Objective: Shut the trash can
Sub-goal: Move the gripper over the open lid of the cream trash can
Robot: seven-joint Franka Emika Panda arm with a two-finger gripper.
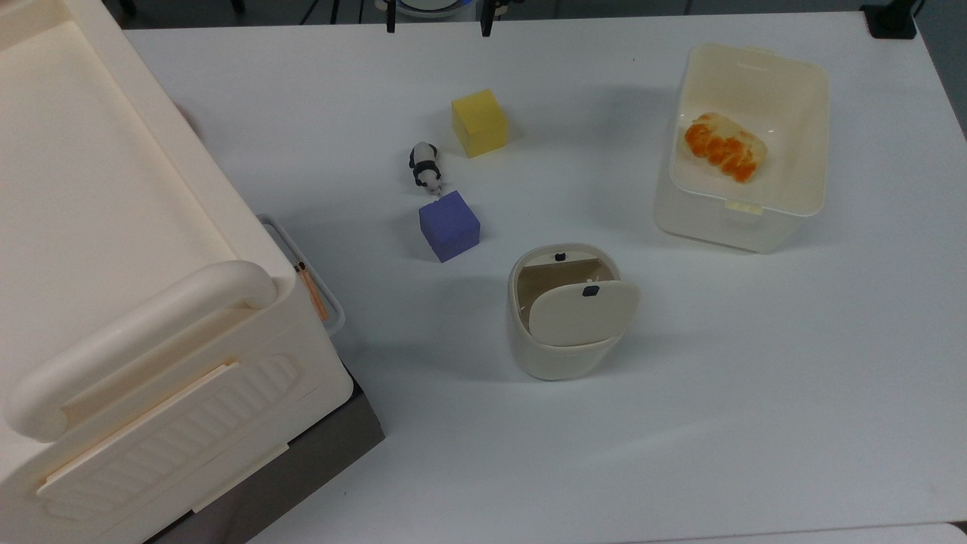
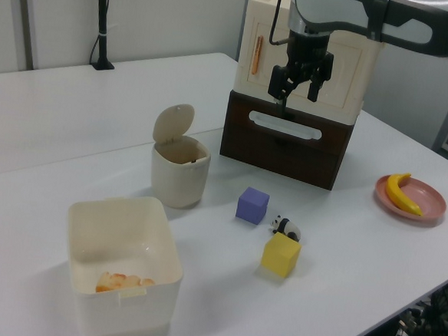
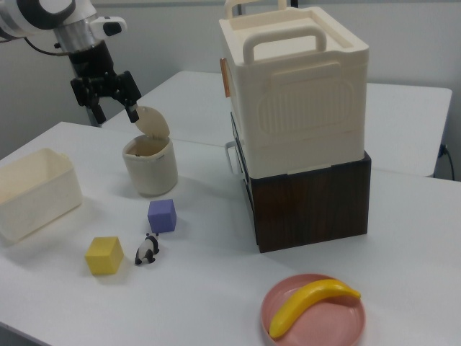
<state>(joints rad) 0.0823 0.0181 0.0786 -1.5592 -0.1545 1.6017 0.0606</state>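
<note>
In the right view, read from its left, a cream plastic tub sits at the table edge, and up to its right the gripper hangs high with its two fingers spread wide and nothing between them. Just to its right stands the trash can, a small cream plastic bin with smooth, slightly tapered walls and a rounded-square rim. Its flat beige lid stands tipped up on its hinge, so the mouth is open and the task not yet done. The gripper seems parked high in front of the bin, not yet behind the lid to push it down. Nearer the camera lie a yellow block, a toy panda and a purple block, well clear of the bin. Next comes a big ribbed cream box with a handle, stacked on a dark wooden base. Nearest the camera, a banana rests on a pink plate.
</note>
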